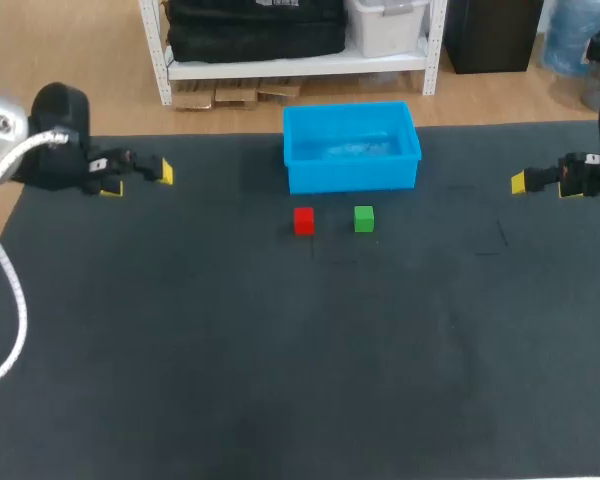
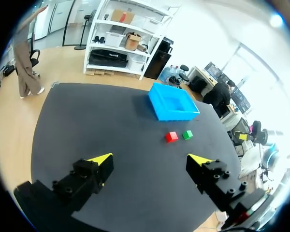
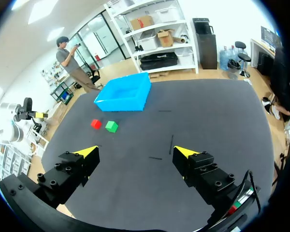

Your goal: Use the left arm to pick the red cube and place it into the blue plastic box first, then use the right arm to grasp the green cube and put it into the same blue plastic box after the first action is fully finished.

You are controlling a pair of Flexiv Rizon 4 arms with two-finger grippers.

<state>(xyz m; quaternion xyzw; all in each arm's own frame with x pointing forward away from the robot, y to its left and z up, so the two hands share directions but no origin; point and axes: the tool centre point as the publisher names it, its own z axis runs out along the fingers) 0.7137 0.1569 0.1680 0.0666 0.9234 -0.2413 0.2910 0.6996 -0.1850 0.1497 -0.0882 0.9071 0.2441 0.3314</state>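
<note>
Left gripper: our left gripper (image 1: 140, 178) is at the upper left of the head view, over the far left part of the table. In its own wrist view the two yellow-tipped fingers (image 2: 100, 159) stand wide apart, with only bare mat between them. It holds nothing.
Right gripper: our right gripper (image 1: 540, 185) is at the upper right of the head view, over the far right part of the table. In its wrist view the fingers (image 3: 183, 151) are also spread wide and hold nothing.
Red cube: the red cube (image 1: 303, 221) lies on the mat a little above the centre of the head view, in front of the box and near its left end. It is apart from the box and well apart from both grippers.
Green cube: the green cube (image 1: 364, 219) lies just to the right of the red one, with a small gap between them. It is also in front of the box and not touching it.
Blue plastic box: the blue plastic box (image 1: 352, 177) stands open at the upper centre of the head view, near the far edge of the table. We see no cube inside it.
Table: the table (image 1: 180, 350) is covered with a dark mat.
Cable: a pale cable (image 1: 5, 270) hangs in a loop at the left edge of the head view, beside our left arm.
</note>
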